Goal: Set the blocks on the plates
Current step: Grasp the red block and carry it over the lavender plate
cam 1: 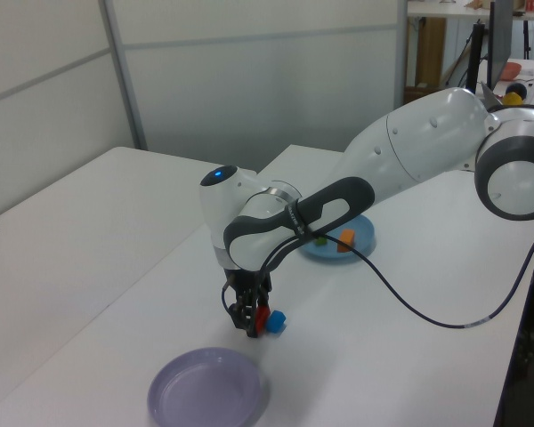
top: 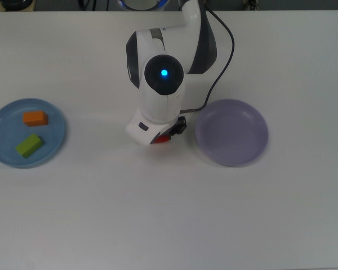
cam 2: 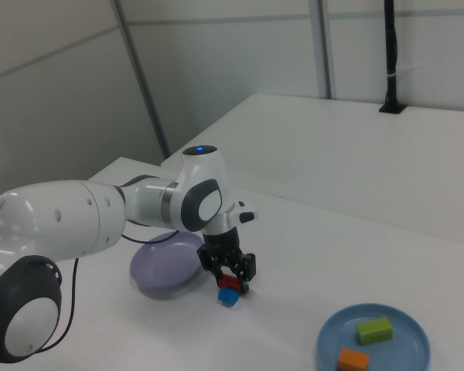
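Observation:
My gripper (cam 2: 231, 277) stands low over the table, its fingers shut on the red block (cam 2: 230, 283) from both sides. The blue cube (cam 2: 229, 298) lies right beside it on the table, just in front in the right view. In the left view the gripper (cam 1: 253, 320) holds the red block (cam 1: 262, 318) with the blue cube (cam 1: 277, 321) touching or nearly touching it. From the top view only a sliver of the red block (top: 162, 139) shows under the arm. The light blue plate (top: 5, 132) carries the orange block (top: 35, 118) and the green block (top: 29, 145). The lavender plate (top: 231, 131) holds nothing.
The lavender plate's rim is a short way to the top view's right of the gripper. A black cable (top: 228, 56) runs from the arm over the table toward that plate. The arm's white body (top: 163, 79) hides the blue cube in the top view.

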Robot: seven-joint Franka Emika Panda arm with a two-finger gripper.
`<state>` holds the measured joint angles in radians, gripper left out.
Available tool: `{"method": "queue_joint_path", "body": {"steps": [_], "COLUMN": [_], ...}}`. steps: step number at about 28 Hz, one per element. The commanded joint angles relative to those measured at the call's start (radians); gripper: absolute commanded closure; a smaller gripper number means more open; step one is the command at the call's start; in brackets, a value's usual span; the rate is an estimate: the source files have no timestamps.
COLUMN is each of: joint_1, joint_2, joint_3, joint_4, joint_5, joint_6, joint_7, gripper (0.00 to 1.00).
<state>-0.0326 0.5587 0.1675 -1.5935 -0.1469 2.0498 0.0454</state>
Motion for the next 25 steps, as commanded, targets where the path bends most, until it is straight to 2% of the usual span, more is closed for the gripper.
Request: {"method": "queue_joint_path", "body": {"steps": [1, 7, 11, 15, 20, 25], "joint_1": [0.003, 0.016, 0.017, 0.06, 0.141, 0.201], "joint_2": [-0.023, -0.048, -0.082, -0.095, -0.077, -0.036], "joint_3": [-0.005, 0.015, 0.056, 0.075, 0.073, 0.069], "joint_4": [-0.005, 0.021, 0.023, 0.023, 0.032, 0.027], "joint_5": [0.033, 0.04, 0.081, 0.083, 0.044, -0.048], "joint_6": [-0.017, -0.016, -0.017, -0.011, 0.052, 0.168], "joint_7": [-0.032, -0.018, -0.015, 0.002, 0.073, 0.204], "gripper": [0.79, 0.79, 0.78, 0.78, 0.77, 0.77]}}
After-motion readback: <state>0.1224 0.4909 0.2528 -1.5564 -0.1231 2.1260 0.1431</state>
